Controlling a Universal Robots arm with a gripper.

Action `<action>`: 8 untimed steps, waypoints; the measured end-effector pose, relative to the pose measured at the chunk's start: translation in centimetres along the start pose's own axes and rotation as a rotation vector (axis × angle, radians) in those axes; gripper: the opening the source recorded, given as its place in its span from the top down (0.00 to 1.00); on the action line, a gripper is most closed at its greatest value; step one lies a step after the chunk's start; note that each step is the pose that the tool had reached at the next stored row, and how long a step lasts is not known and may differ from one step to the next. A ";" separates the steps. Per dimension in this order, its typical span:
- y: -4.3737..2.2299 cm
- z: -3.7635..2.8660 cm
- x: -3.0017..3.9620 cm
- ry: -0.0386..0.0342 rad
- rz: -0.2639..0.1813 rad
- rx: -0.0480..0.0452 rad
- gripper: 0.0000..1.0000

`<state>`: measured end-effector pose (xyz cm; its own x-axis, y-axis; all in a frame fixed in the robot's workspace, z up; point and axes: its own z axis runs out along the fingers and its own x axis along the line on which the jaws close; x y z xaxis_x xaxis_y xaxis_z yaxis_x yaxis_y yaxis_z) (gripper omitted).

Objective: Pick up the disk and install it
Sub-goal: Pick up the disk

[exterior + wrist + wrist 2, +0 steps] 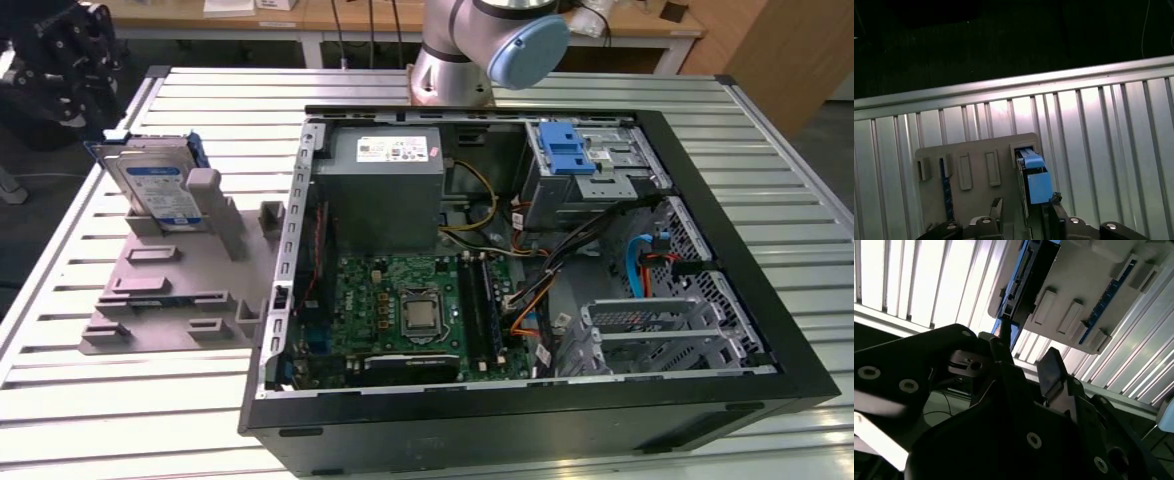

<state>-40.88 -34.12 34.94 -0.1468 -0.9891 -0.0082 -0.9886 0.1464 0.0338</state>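
At the exterior view's far left, the gripper (70, 60) is partly cut off; both wrist views show its claw spread, pinching nothing. Near it the disk (151, 185) stands upright in a grey holder (167, 290) on the slatted table (80, 420), well apart from the open computer case (534, 250).

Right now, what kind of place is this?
Probably a robotics lab or workshop. A robot arm rises behind an open computer case with its insides showing, on a slatted metal table. Beside the case, the disk stands in a grey holder.
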 end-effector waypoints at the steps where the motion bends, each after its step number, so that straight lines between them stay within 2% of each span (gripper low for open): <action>1: 0.00 0.06 0.00 0.0004 -0.015 0.0013 0.53; 3: -0.01 0.23 0.00 0.0013 -0.050 0.0025 0.42; 4: -0.01 0.33 0.00 0.0016 -0.063 0.0035 0.42; 5: 0.02 0.42 0.00 0.0015 -0.068 0.0059 0.36; 8: 0.31 0.73 0.05 0.0002 -0.071 0.0188 0.36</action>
<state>-41.22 -34.11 34.21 -0.0759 -0.9971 -0.0097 -0.9970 0.0758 0.0143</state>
